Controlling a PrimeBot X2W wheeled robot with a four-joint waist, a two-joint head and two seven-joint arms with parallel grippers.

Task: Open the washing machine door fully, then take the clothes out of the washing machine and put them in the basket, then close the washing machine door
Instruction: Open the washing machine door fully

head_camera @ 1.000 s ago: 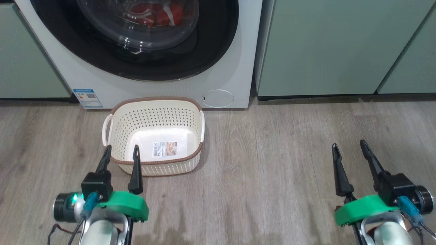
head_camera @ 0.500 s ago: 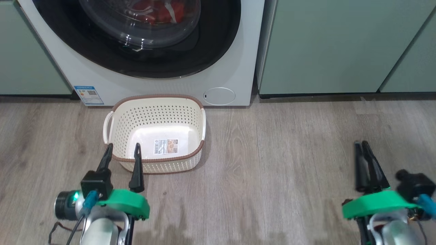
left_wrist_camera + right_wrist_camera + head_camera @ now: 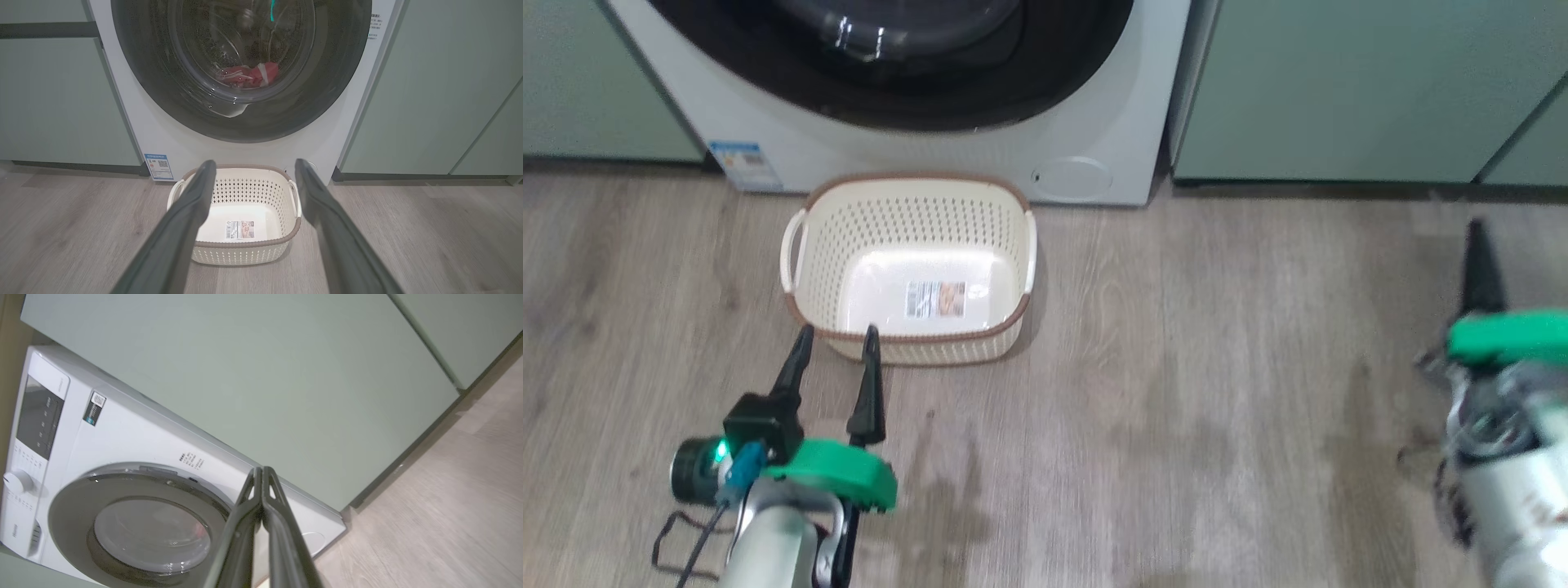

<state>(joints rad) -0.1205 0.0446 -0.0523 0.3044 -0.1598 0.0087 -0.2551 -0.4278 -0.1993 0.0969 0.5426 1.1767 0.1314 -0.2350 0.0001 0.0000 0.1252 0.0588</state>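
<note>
Hovering just short of the basket (image 3: 915,219): left claw (image 3: 838,333), fingers apart. Right claw (image 3: 262,470) pressed together. Washing machine door (image 3: 139,73) seemingly shut, red clothes (image 3: 249,76) behind it.

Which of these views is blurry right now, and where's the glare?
Head view: the right gripper is smeared by motion blur; glare on the washing machine door and inside the basket. Left wrist view: sharp. Right wrist view: sharp, heavily tilted.

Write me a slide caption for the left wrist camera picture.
Open left gripper faces the basket before the washing machine, its door shut, red clothes inside.
</note>
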